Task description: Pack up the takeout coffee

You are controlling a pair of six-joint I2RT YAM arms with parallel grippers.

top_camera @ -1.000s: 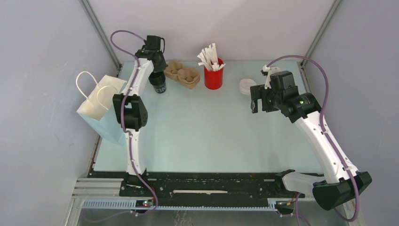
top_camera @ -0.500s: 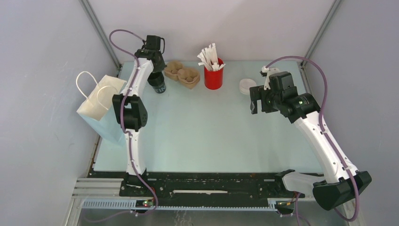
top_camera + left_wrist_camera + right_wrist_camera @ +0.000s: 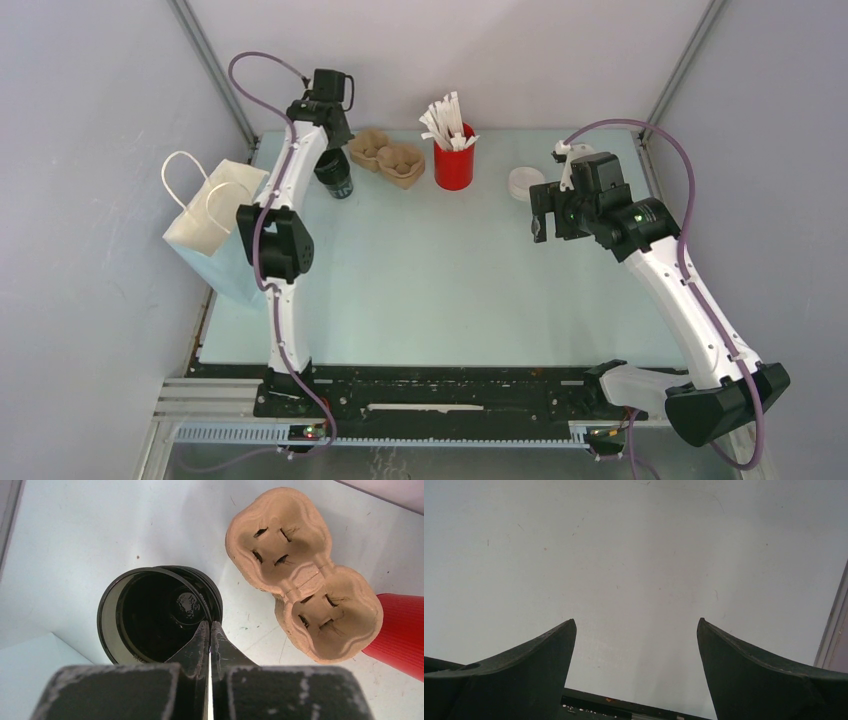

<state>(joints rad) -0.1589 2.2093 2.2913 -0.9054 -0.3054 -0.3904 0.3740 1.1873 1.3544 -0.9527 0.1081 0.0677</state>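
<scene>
Left hand (image 3: 210,630) is seen closed narrow, its fingers pinched on the rim wall of the black cup (image 3: 145,615), one finger inside the mouth and one outside; the cup is open-topped, with no lid on it, and is found at the far left corner of the counter (image 3: 450,280), just beside the brown pulp cup carrier (image 3: 300,575); in the top view the cup (image 3: 338,180) is seen slightly tilted under the left hand (image 3: 335,160); whether its base touches the counter cannot be told; the carrier (image 3: 388,155) is laid along the far edge, both wells empty; red holder (image 3: 453,160) is stood just right of the carrier, packed with white stirrers (image 3: 445,120); a loose white lid (image 3: 522,183) is laid flat right of the holder, apart from it; right hand (image 3: 540,215) is held above the counter near the lid, fingers spread wide, nothing between them; in the right wrist view only bare counter is seen between the right hand (image 3: 636,622) fingers; a white paper bag (image 3: 212,225) with handles up is stood at the left edge of the counter.
</scene>
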